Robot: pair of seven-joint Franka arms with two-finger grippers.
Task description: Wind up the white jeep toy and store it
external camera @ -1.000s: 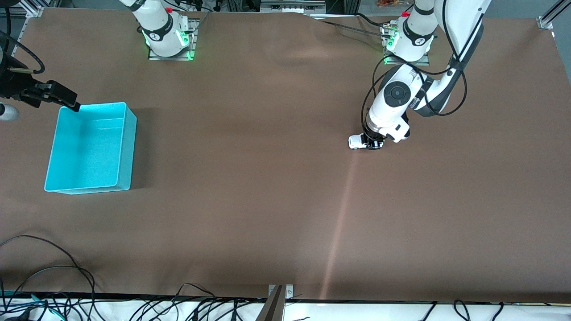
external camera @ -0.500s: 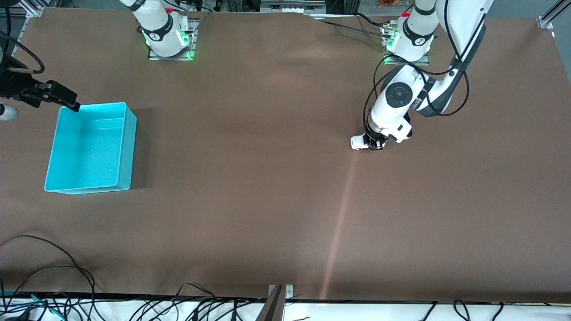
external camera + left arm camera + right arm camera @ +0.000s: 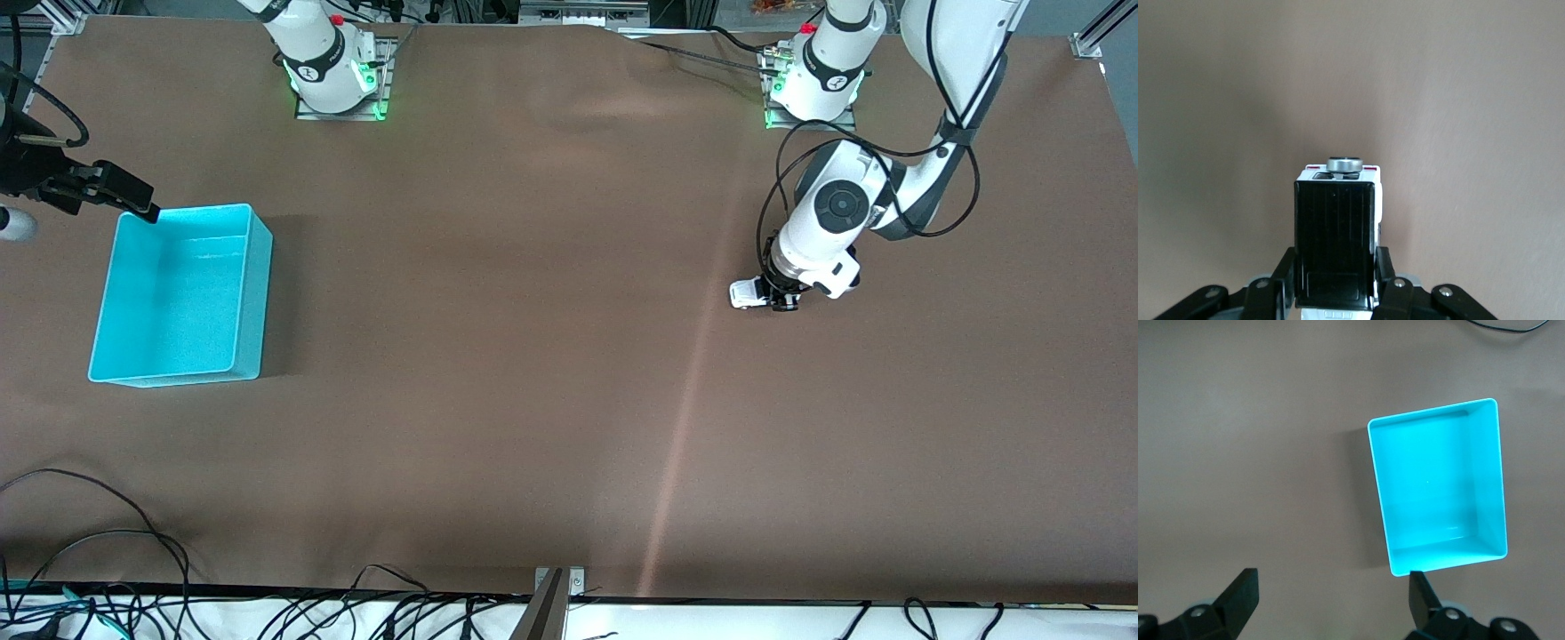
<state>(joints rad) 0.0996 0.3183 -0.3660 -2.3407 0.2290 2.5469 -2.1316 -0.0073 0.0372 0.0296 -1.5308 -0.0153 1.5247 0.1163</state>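
Front view, cables: a tangle of black leads (image 3: pixel 89 569) lies along the table edge closest to the camera.
Cyan bin (image 3: pixel 182 293): sits toward the right arm's end of the table, hollow and with nothing in it.
White jeep toy (image 3: pixel 747 294): on the brown table (image 3: pixel 498 400) toward the left arm's end, well apart from the bin, wheels apparently on the surface.
Left gripper (image 3: pixel 780 298): down at the table, clenched on the jeep's black rear section; in the left wrist view the fingers (image 3: pixel 1386 277) press both flanks of the toy (image 3: pixel 1338 240), whose silver spare wheel shows at the end pointing away from the camera.
Right gripper (image 3: pixel 107 191): hangs spread wide above the bin's corner; this arm waits. Its wrist view shows the bin (image 3: pixel 1438 487) below the parted fingertips (image 3: pixel 1241 590).
Risk: winding likely needs the wheels pressed down while dragged; too little pressure and they would skid, not wind.
Risk: a narrow grip on smooth plastic could let the jeep twist or slip out.
Risk: released here, a wound car may run off before being stored.
Writing: none readable; only small red marks at the toy's tail.
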